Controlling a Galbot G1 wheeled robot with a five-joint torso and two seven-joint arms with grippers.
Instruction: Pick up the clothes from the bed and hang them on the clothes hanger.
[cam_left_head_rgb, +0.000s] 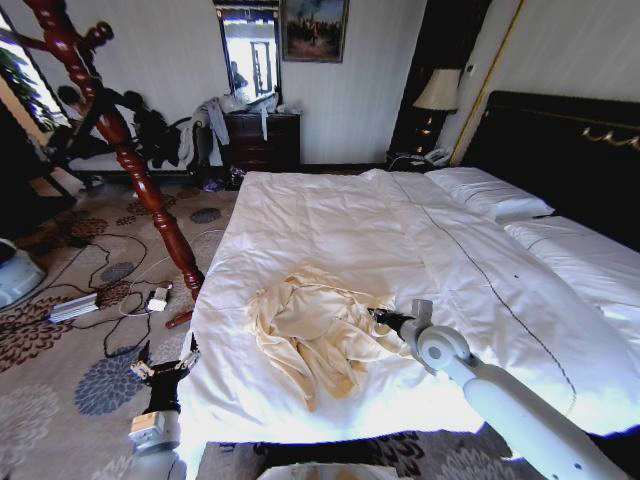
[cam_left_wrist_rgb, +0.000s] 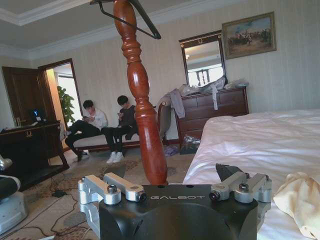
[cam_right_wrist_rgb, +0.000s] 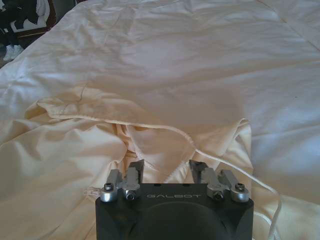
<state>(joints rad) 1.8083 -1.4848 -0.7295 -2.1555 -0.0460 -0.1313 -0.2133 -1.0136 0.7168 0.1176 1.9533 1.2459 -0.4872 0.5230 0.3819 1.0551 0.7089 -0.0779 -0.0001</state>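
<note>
Right gripper (cam_right_wrist_rgb: 166, 167) hovers low over the clothes (cam_right_wrist_rgb: 90, 150), fingers apart with cream fabric between them, nothing clamped. That crumpled garment lies on the near part of the bed (cam_left_head_rgb: 400, 230), directly under and ahead of the gripper. "GALBOT" reads on both gripper bodies. Left gripper (cam_left_wrist_rgb: 177, 182) hangs off the bed's near left corner, fingers spread wide, empty. Behind it rises a red-brown coat stand (cam_left_wrist_rgb: 142, 110), the black clothes hanger (cam_left_wrist_rgb: 131, 19) on top. White duvet, patterned carpet (cam_left_head_rgb: 60, 380), dark dresser (cam_left_head_rgb: 262, 140) against the far wall.
</note>
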